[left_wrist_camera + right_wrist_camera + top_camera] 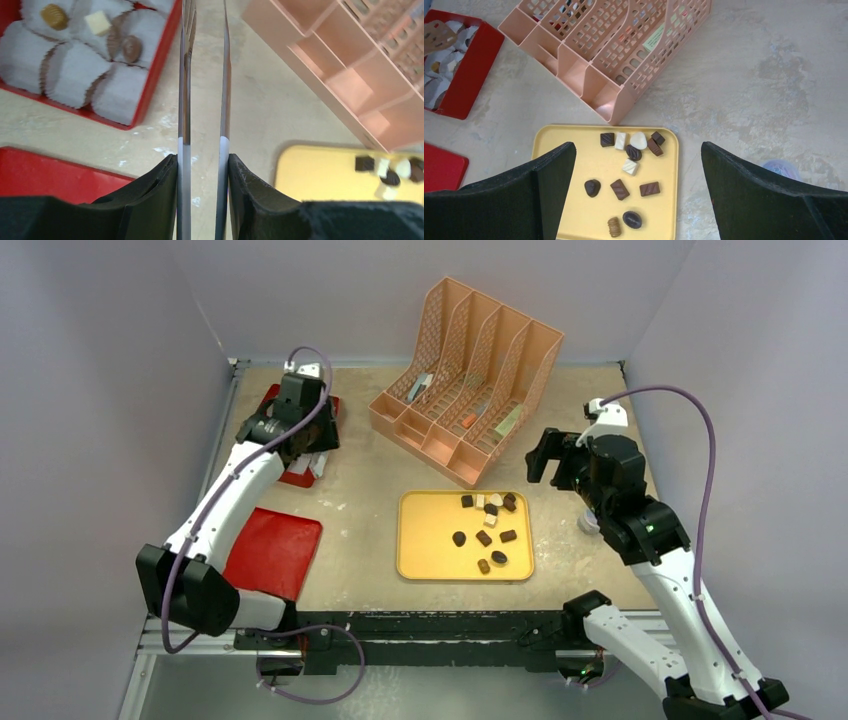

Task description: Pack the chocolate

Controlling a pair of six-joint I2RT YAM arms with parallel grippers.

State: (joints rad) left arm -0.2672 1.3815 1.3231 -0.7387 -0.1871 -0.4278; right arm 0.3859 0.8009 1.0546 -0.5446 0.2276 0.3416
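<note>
Several pieces of chocolate (485, 522), dark, brown and white, lie loose on the yellow tray (425, 545). In the right wrist view the same chocolate (620, 189) is spread over the tray (559, 210). Three more pieces sit in white cup liners in the red box (155, 75): a caramel one (54, 16), a white square (97, 21) and a brown oval (131, 47). My left gripper (202, 160) hovers beside the box, shut on thin metal tongs (183, 100); a slotted tip shows over the box in the right wrist view. My right gripper (636, 147) hangs open, high above the tray.
A pink file organiser (470, 380) stands behind the tray. The red lid (272, 552) lies at the near left. A small bluish-white object (781, 169) rests on the table right of the tray. Walls close in the table at the back and both sides.
</note>
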